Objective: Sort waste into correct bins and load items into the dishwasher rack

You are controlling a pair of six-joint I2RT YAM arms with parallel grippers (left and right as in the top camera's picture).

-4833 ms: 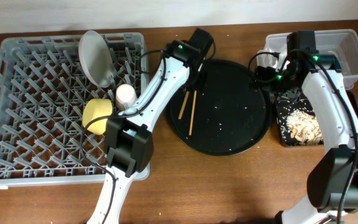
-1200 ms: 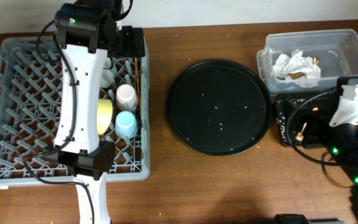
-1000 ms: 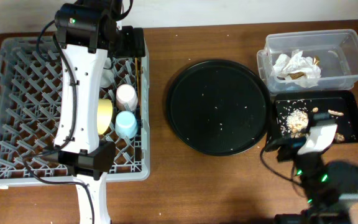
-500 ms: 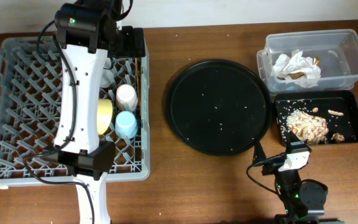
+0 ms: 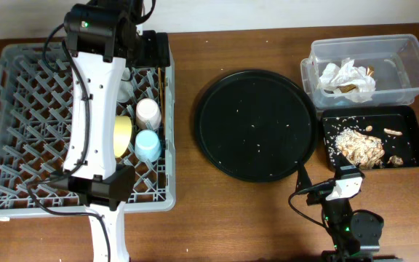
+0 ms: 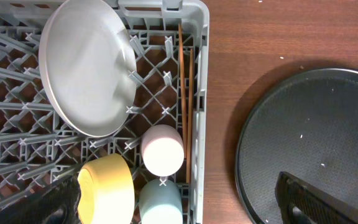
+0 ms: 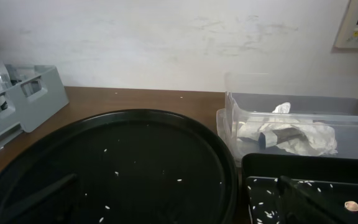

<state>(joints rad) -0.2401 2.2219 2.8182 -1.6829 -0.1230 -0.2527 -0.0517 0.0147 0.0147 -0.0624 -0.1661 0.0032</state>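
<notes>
The dishwasher rack (image 5: 20, 145) sits left of the round black tray (image 5: 257, 124); my left gripper (image 6: 179, 190) hangs over its tray-side corner, jaws wide apart, empty. Right of the tray, the clear tub (image 5: 406, 65) behind holds the napkins (image 5: 348, 76), the shallow black tray (image 5: 409, 120) in front the food scraps (image 5: 358, 145). Racked: plate (image 6: 86, 74), yellow bowl (image 6: 107, 190), pink cup (image 6: 162, 149), blue cup (image 6: 161, 205), and the chopsticks (image 6: 184, 93) along the tray-facing wall, long axis front to back. My right gripper (image 7: 178, 180), spread wide and empty, faces the tray from its near-right side; I judge only specks (image 5: 260, 145) left
</notes>
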